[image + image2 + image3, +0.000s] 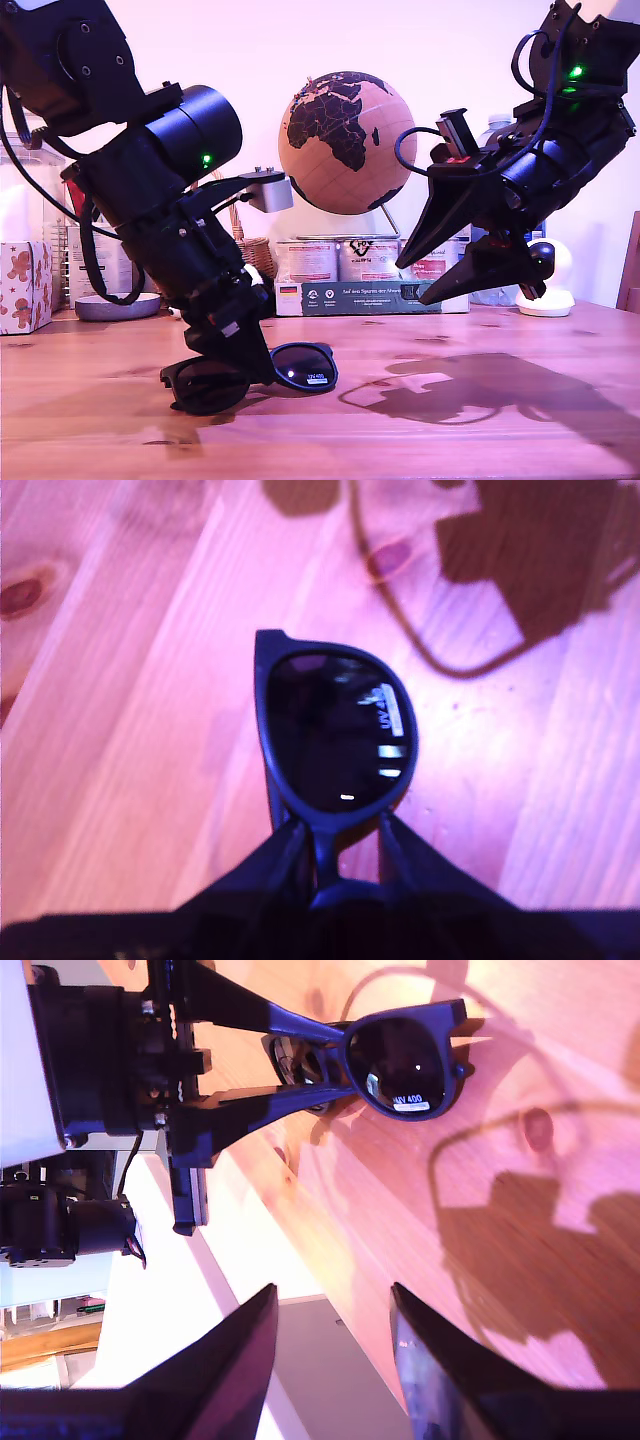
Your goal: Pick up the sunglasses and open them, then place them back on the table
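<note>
The black sunglasses (305, 366) sit low over the table (480, 420) toward the exterior view's left, tilted, with a white sticker on the lens that shows. My first gripper (258, 370) is shut on their bridge. The first wrist view shows one dark lens (335, 735) sticking out past the clamped fingers (296, 852). Whether the frame touches the wood is unclear. My second gripper (412, 283) hangs open in the air at the exterior view's right, well apart from the glasses. Its wrist view looks between its spread fingers (250, 1345) at the sunglasses (405, 1065). The temples are mostly hidden.
Along the back stand a cork globe (345, 140), tins (340, 258) on a flat book-like box (370, 297), a wicker basket (256, 252), a gingerbread-print box (22, 285) and a white round object (548, 288). The arms' shadows fall on the tabletop (120, 730).
</note>
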{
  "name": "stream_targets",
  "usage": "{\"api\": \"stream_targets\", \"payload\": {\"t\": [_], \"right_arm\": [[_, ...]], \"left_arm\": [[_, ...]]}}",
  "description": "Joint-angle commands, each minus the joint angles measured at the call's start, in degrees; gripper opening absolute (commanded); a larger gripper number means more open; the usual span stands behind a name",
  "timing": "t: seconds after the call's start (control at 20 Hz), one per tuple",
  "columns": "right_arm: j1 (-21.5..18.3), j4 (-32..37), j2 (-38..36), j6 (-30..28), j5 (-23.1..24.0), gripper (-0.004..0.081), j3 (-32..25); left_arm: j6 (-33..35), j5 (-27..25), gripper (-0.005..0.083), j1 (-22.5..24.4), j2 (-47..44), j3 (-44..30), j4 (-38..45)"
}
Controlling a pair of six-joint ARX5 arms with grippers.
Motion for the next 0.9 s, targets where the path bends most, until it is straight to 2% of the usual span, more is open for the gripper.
{"api": "stream_targets", "payload": {"t": [0.0, 0.25, 0.35, 0.45, 0.7, 0.85], "right_arm": [[0.3, 0.1, 0.2, 0.0, 0.0, 0.0318, 0.8], [0.3, 0.3, 0.2, 0.0, 0.0, 0.0318, 0.8], [0.3, 0.4, 0.2, 0.0, 0.0, 0.0318, 0.8], [0.3, 0.6, 0.2, 0.0, 0.0, 0.0318, 0.8], [0.3, 0.6, 0.2, 0.0, 0.0, 0.0318, 0.8], [0.3, 0.6, 0.2, 0.1, 0.0, 0.0318, 0.9]], "left_arm": [[1.1, -0.1, -0.0014, -0.2, 2.9, -1.0, -1.5], [4.8, -1.7, -0.0007, -0.9, 2.9, 0.1, -5.4], [5.0, -1.6, 0.0031, -1.3, 2.9, 1.3, -8.0], [5.0, -1.1, 0.0033, -1.4, 2.9, 2.9, -12.3], [2.0, 9.5, 0.0043, 0.9, 3.7, 6.5, -21.7], [2.0, 10.2, 0.0045, 2.1, 4.8, 7.9, -24.6]]}}
